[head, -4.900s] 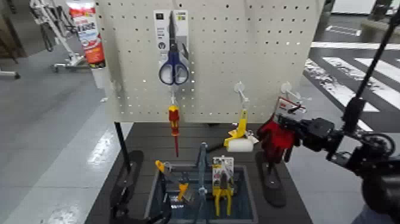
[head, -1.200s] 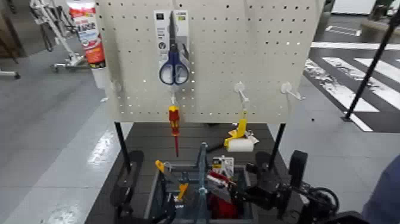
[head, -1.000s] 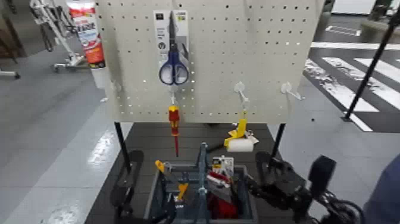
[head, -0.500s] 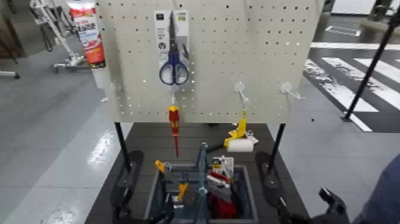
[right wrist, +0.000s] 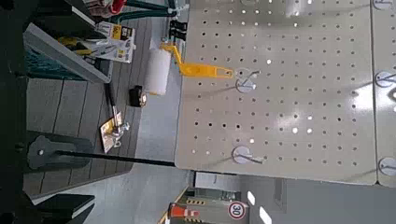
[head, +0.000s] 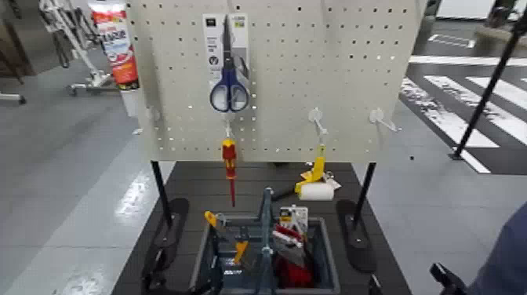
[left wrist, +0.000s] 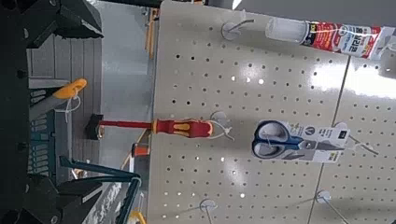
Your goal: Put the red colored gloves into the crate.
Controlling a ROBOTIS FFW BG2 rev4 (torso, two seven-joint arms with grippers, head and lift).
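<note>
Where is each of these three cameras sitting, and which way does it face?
Head view: on the robot's head, looking forward and down at the pegboard and the crate with the red gloves inside; dark gripper parts show along the bottom.

Left wrist view: on the left arm, facing the board side-on; the left gripper shows at the edge.

Right wrist view: on the right arm, also facing the board; parts of the right gripper show.

Head and left wrist views share the blue scissors and red screwdriver.

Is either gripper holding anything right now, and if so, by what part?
No, nothing is held. The right gripper is open and empty beside the crate, and the left gripper is empty too.
</note>
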